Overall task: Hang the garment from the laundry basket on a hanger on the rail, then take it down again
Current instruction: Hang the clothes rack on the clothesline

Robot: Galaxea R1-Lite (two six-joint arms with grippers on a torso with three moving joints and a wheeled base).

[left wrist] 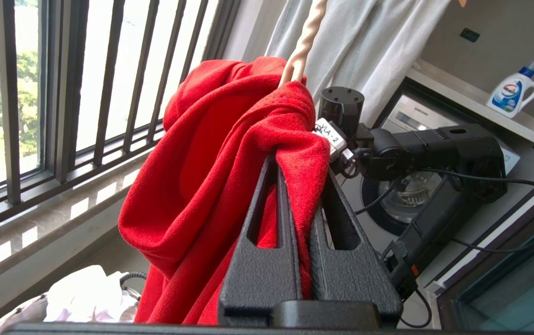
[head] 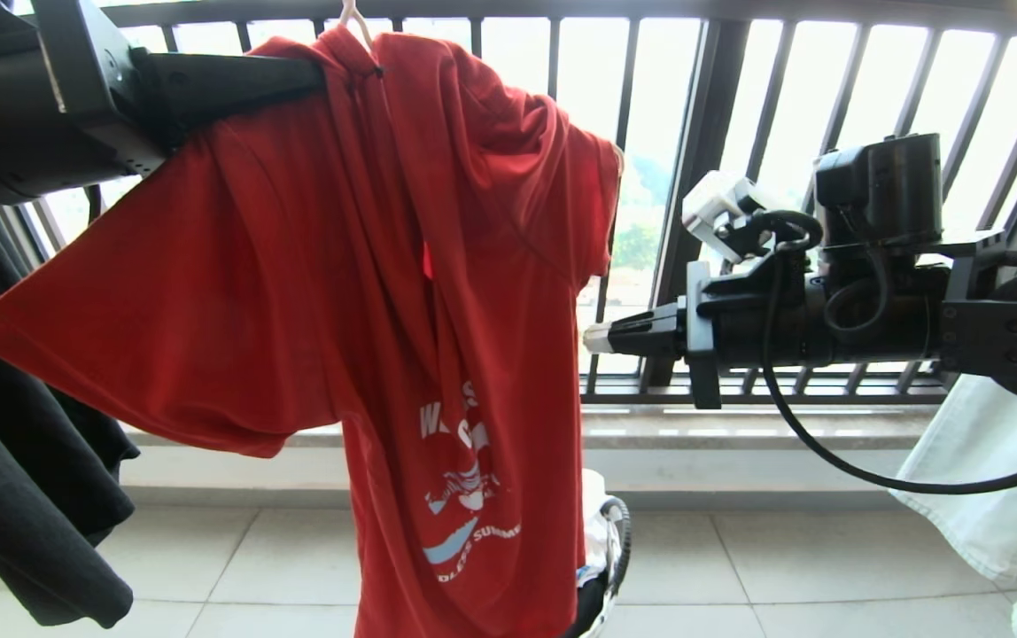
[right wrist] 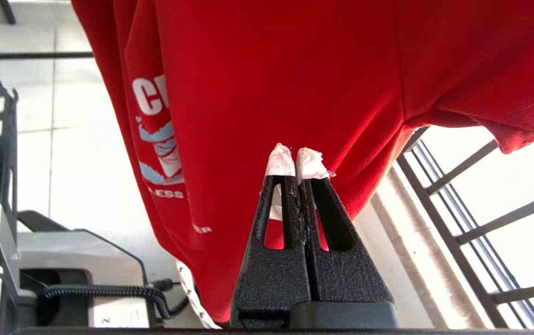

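The garment [head: 402,292], a red T-shirt with white lettering, hangs bunched on the thin white hanger [head: 353,18], whose twisted neck [left wrist: 302,42] rises from the collar. My left gripper [left wrist: 297,163] comes in from the left at collar height [head: 331,75] and is shut on a fold of the red cloth just below the hanger's neck. My right gripper [head: 595,339] is level, just right of the garment's edge and apart from it. Its white-taped fingertips [right wrist: 281,160] are shut with nothing between them. The laundry basket [head: 615,549] stands on the floor behind the hem. The rail is out of view above.
A black garment [head: 21,496] hangs at the left and a pale one [head: 987,478] at the right. The black barred window railing [head: 712,177] runs close behind. A washing machine [left wrist: 406,195] and a detergent bottle [left wrist: 511,90] are beyond the right arm.
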